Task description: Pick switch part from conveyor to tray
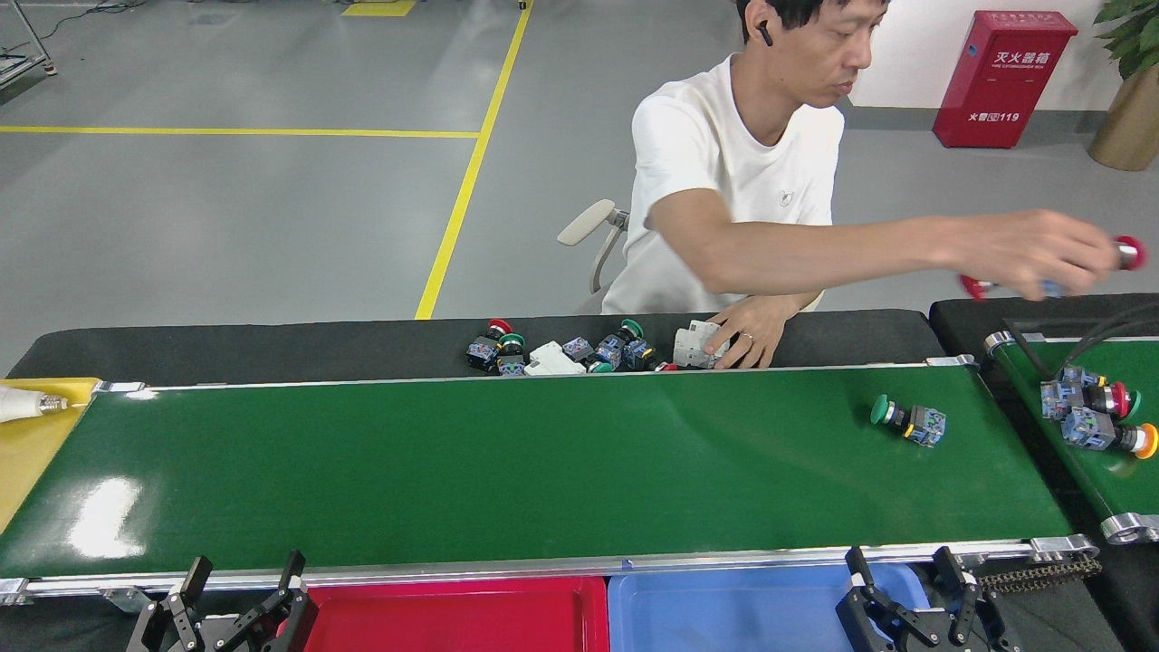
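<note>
Green conveyor (507, 471): switch part (908, 421) well beyond right gripper (914, 589); both grippers apparently spread

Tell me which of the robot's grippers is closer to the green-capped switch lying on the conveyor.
The right gripper. It sits at the conveyor's near edge, almost directly below the green-capped switch. The left gripper is far off toward the belt's other end.

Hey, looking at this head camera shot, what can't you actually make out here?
- Red tray: its near part is cut off by the bottom edge.
- Blue tray: likewise cut off, and the right gripper covers a corner.
- Person's outstretched hand: motion blur hides how it holds the red-capped parts.
- Second green belt: cut off by the right edge.
- Pile of switch parts: too small to count.
</note>
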